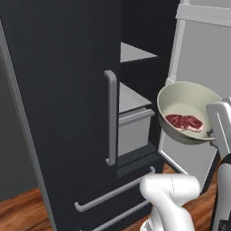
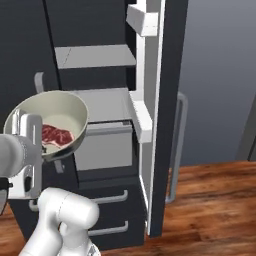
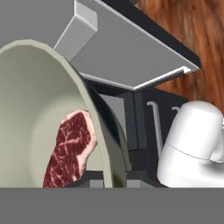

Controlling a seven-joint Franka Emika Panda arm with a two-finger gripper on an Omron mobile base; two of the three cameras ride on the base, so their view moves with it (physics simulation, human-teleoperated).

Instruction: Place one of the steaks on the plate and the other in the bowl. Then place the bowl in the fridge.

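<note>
The claw (image 1: 212, 134) was clamped on the rim of the bowl (image 1: 187, 101), holding it and its marbled steak (image 1: 184, 122) aloft before the open fridge (image 1: 67, 90); the last step remained, calling for a level reach onto a shelf (image 2: 102, 103).

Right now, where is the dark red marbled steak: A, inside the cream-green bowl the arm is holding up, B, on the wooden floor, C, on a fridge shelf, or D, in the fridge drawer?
A: the marbled steak lies inside the cream-green bowl, which the gripper holds by its rim in the air in front of the open fridge, not yet on a shelf.
</note>
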